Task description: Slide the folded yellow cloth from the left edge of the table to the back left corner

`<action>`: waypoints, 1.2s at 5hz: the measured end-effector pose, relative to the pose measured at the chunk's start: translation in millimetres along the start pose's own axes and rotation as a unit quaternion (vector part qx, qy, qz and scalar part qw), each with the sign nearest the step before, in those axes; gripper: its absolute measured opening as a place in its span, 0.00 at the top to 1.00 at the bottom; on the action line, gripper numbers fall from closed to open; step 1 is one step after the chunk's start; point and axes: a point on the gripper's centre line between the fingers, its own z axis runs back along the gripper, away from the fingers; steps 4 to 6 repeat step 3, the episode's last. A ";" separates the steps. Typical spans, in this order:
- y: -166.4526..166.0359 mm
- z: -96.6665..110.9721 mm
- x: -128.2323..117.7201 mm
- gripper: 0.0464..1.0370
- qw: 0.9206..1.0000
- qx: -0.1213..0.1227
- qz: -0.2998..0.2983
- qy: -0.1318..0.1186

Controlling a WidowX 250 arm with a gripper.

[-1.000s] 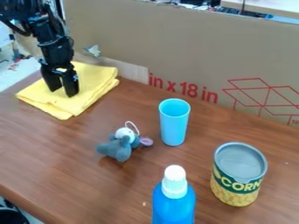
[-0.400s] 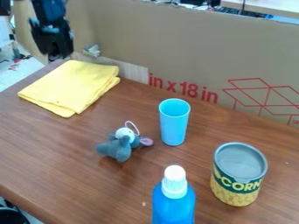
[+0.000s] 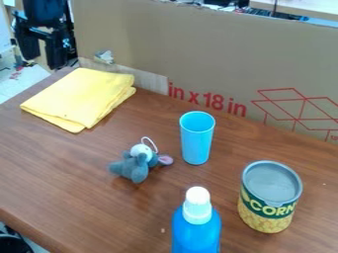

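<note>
Folded yellow cloth (image 3: 79, 99) is lying on the brown wooden table (image 3: 59, 173), camera-side of the black two-finger gripper (image 3: 43, 62) and nearest to it. Gripper is hanging with fingers spread wide, gripping nothing. Farther from gripper, past cloth: grey plush toy (image 3: 135, 167) is resting near an upright light-blue cup (image 3: 196, 141). Farthest out from gripper, white-capped blue bottle (image 3: 196, 230) and green-and-yellow-labelled can (image 3: 269, 202) are standing.
</note>
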 end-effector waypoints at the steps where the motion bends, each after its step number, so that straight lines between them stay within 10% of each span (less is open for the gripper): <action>1: -32.1 16.3 -38.4 0.04 0.999 -0.010 -0.040 -0.032; 3: -102.9 31.9 -101.7 0.04 0.992 -0.018 -0.113 -0.050; 6: -102.9 31.9 -101.7 0.04 0.992 -0.018 -0.113 -0.050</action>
